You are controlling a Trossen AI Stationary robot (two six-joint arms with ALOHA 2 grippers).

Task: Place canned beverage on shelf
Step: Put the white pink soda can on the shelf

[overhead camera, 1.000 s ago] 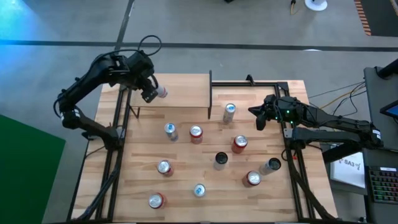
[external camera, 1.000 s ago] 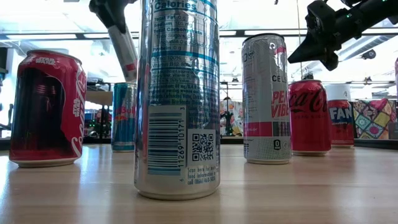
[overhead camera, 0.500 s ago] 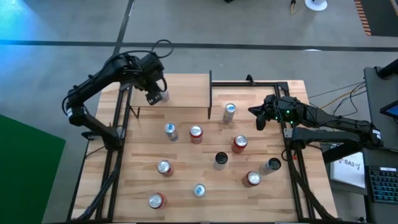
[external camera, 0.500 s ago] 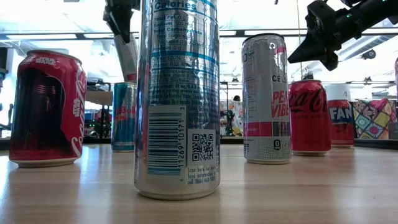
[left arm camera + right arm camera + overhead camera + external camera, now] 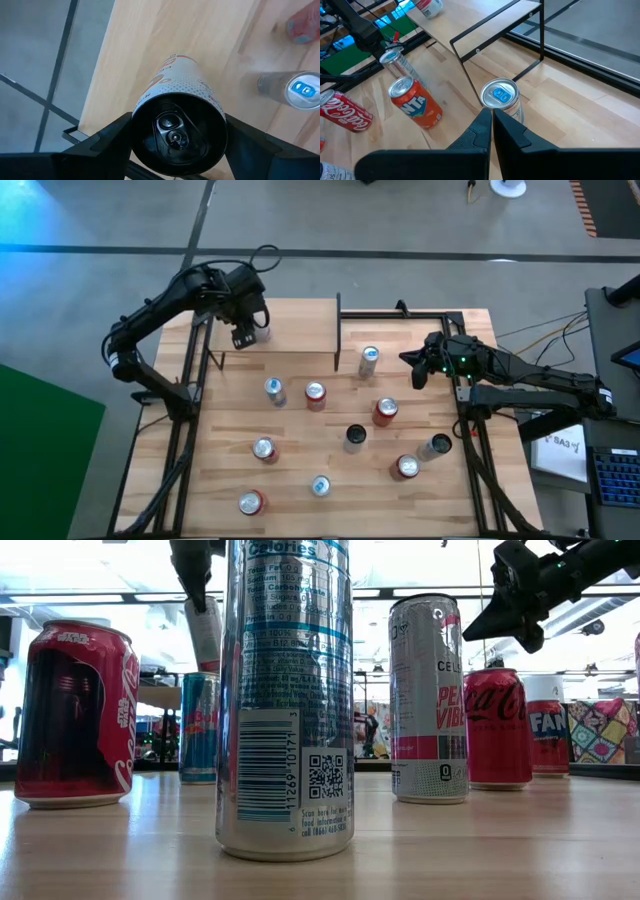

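Observation:
My left gripper point(image 5: 247, 332) is shut on a white can with red print point(image 5: 176, 82), held over the left part of the light wood shelf point(image 5: 300, 325). In the low view the can point(image 5: 207, 635) hangs nearly upright under the gripper, and its base looks a little above the shelf board. My right gripper point(image 5: 413, 370) waits shut above the table's right side, pointing at a blue-topped can point(image 5: 500, 97) that stands on the tabletop beside the shelf's black upright. My left gripper pinches the can's upper wall point(image 5: 137, 116), just below its top rim, between its two fingers point(image 5: 107, 139), one on each side. The fingers come steeply from above. The can hangs nearly upright below them, top toward the wrist.
Several other cans stand or lie on the tabletop in front of the shelf, among them a red one point(image 5: 315, 395) and an orange one point(image 5: 415, 102). A thin black frame point(image 5: 400, 313) runs from the shelf's right end. A tall silver can point(image 5: 285, 700) fills the low view's middle.
My left gripper has moved a little toward the table's right edge and down over the shelf, rolling its wrist. The can, which leaned sideways a second ago, now hangs nearly upright.

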